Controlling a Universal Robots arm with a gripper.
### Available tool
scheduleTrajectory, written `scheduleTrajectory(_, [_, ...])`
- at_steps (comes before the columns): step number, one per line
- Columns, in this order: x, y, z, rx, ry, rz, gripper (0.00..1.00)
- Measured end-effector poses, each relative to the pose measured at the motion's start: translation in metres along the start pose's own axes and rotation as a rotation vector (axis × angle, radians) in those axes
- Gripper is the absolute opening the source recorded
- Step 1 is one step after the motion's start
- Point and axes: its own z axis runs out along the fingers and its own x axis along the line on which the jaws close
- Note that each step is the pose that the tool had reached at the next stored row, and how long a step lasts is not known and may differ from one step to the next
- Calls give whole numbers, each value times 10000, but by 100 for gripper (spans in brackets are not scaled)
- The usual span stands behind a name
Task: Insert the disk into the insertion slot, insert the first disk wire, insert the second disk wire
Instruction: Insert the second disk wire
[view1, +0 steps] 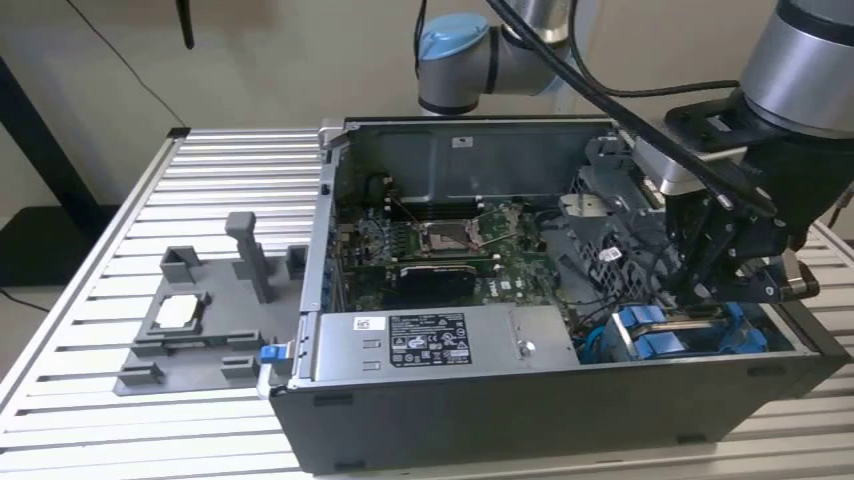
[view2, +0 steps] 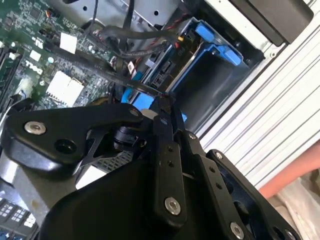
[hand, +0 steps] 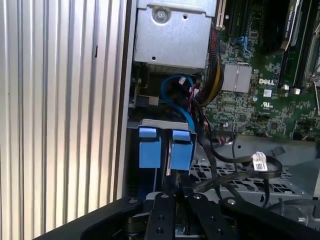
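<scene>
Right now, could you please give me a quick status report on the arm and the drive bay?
Black gripper down inside the open grey computer case, over the blue-railed insertion slot. Loose black cables lying right beside it.

Exterior view looks down from afar; both wrist views closely share the insertion slot (hand: 165, 150).

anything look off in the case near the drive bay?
Nothing looks damaged or spilled. Loose black cables drape unplugged over the metal cage beside the insertion slot, one carrying a white tag. The claw hangs right over the slot's blue tabs. The power-supply box sits square.
</scene>
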Motion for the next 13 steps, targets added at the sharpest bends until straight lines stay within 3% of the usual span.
scheduleTrajectory(3, [2, 3, 45, 23, 14, 417, 16])
scheduleTrajectory(6, [6, -20, 86, 30, -10, 545, 16])
scheduleTrajectory(10, [18, -151, 123, -113, -38, 556, 16])
scheduleTrajectory(13, [-8, -195, 153, -185, -41, 560, 16])
